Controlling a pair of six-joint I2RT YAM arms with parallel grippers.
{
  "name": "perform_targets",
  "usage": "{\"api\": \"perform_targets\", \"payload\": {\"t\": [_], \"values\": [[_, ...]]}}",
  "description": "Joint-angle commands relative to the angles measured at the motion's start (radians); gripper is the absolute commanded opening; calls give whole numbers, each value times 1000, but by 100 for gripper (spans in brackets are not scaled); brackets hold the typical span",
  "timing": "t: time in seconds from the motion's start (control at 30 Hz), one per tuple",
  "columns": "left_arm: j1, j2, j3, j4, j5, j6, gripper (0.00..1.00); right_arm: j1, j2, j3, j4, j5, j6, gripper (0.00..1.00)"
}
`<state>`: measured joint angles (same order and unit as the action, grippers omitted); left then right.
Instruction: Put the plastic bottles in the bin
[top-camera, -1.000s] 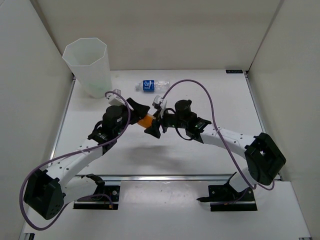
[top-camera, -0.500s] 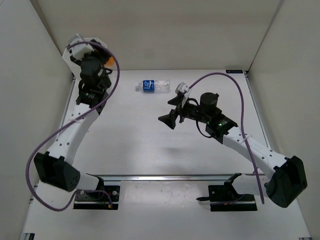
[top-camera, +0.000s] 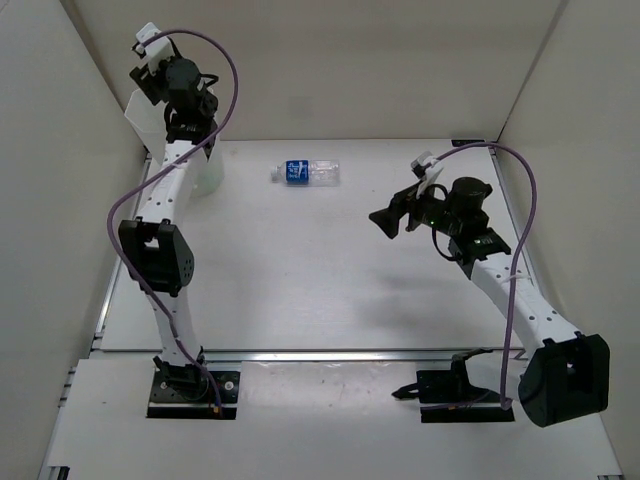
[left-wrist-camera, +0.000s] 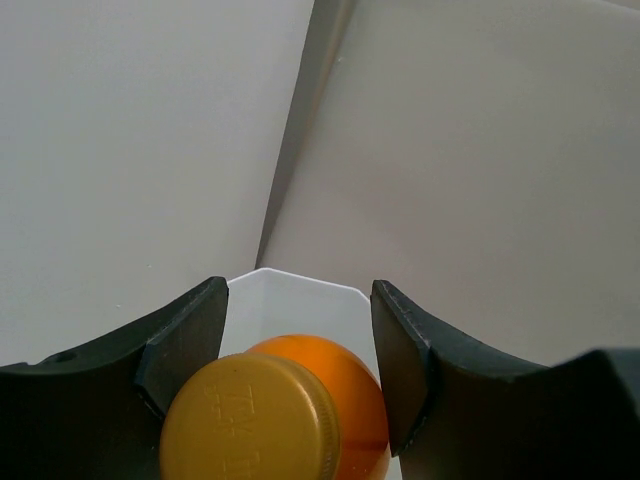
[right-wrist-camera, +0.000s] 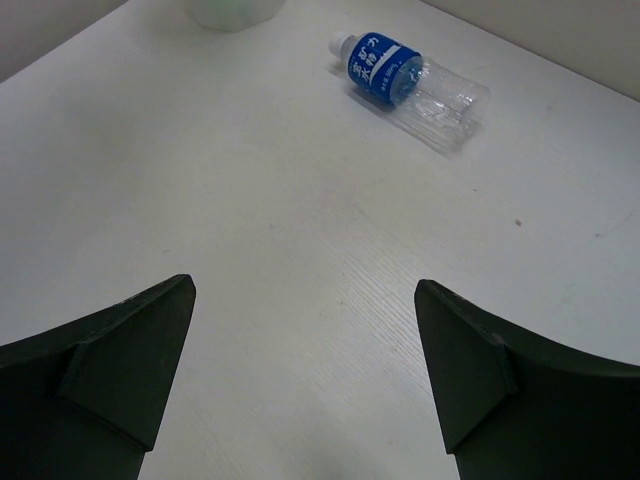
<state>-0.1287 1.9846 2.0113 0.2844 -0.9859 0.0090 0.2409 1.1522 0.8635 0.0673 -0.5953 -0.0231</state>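
My left gripper (top-camera: 170, 85) is raised over the translucent white bin (top-camera: 138, 112) at the back left. In the left wrist view the gripper (left-wrist-camera: 297, 283) is shut on the orange-filled bottle (left-wrist-camera: 330, 385), gold cap (left-wrist-camera: 250, 420) toward the camera, with the bin's rim (left-wrist-camera: 300, 285) just beyond. A clear bottle with a blue label (top-camera: 306, 172) lies on its side on the table behind the middle; it also shows in the right wrist view (right-wrist-camera: 405, 75). My right gripper (top-camera: 385, 220) is open and empty above the table's right half (right-wrist-camera: 305, 283). The other bottles are not in view.
White walls close the table on the left, back and right; the bin stands in the back left corner. The bin's base (right-wrist-camera: 230, 12) shows at the top edge of the right wrist view. The left arm (top-camera: 150, 250) stretches along the left side.
The left arm has carried the orange bottle from the table's middle up and back to above the bin. The right gripper has let go of it and drawn back to the right.
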Motion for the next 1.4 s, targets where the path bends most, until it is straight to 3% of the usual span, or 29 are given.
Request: {"api": "perform_targets", "payload": {"t": [0.0,0.2,0.3,0.4,0.43,0.47,0.67,0.8,0.87,0.97,1.03,1.17,1.2,1.37], "values": [[-3,20,156,-2,-40,20,4,-40,9,-7,35,-52,56,88],[40,109,242,-25,-63,-1,5,-84,-3,-46,32,-49,114,87],[64,140,270,-91,-56,-44,12,-89,-3,-52,31,-23,137,85],[40,168,280,-16,-95,17,40,-69,-3,-49,9,26,149,85],[38,178,280,8,-82,22,79,-63,-2,-44,-6,25,134,84],[40,193,299,-7,-60,-1,95,-58,-2,-44,-11,31,137,84],[37,200,322,-51,-48,-52,99,-71,-55,-80,-18,43,163,84],[15,168,310,-94,-1,-34,99,-51,-13,-41,-56,51,114,89],[-14,123,316,-197,71,-67,99,-23,84,87,-154,43,48,92],[-22,9,301,-518,284,-247,98,0,283,282,-233,31,-101,93],[-38,-105,105,-631,497,-305,99,5,455,411,-257,-1,-193,94],[-202,-361,-279,-712,589,-288,98,-9,739,774,-409,-89,-386,96],[-228,-404,-311,-772,621,-302,99,-21,841,911,-475,-86,-394,96],[-215,-578,-665,-876,886,-412,99,-23,1303,1520,-722,-150,-463,96]]}}
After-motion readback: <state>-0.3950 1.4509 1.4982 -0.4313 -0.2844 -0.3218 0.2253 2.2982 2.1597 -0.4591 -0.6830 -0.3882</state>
